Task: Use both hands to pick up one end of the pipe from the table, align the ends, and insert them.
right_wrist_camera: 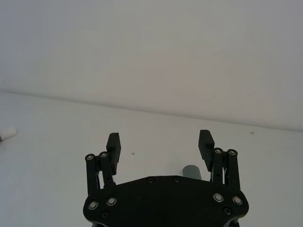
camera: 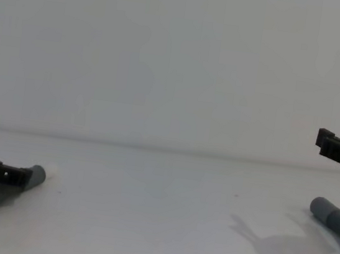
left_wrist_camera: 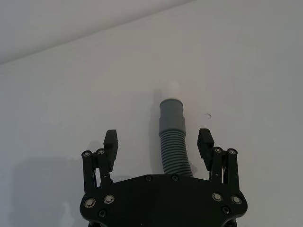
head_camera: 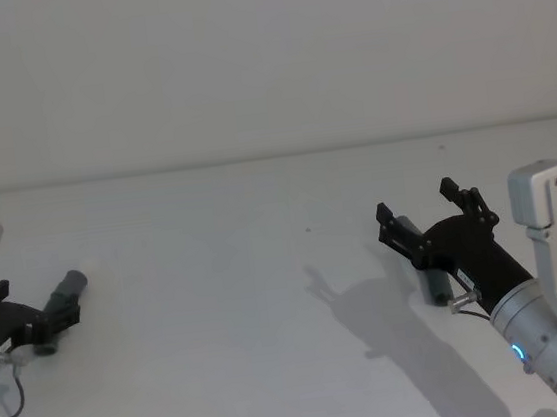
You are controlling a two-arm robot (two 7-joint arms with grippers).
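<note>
Grey corrugated plastic: the pipe (left_wrist_camera: 176,153) looks light, floppy along the ribs and stiff only at the smooth ends. I'd grip the ribs just behind each end, since the smooth plastic may slip.

Head view: the white-tipped cuff (head_camera: 68,289) lies on the table (head_camera: 271,320), far left side. The left gripper (head_camera: 58,322) is low over it, jaws spread. The plain sleeve (head_camera: 431,284) lies on the table's right side, with the right gripper (head_camera: 419,205) above it, jaws wide.

Left wrist view: the pipe runs between the spread jaws, touching neither, and the cuff pokes past the tips.

Right wrist view: the sleeve peeks out under the palm, off centre and nearer one jaw.

Chest view: the right gripper hangs clear above the table with the sleeve flat beneath. The left gripper is low above the table, astride the pipe.
</note>
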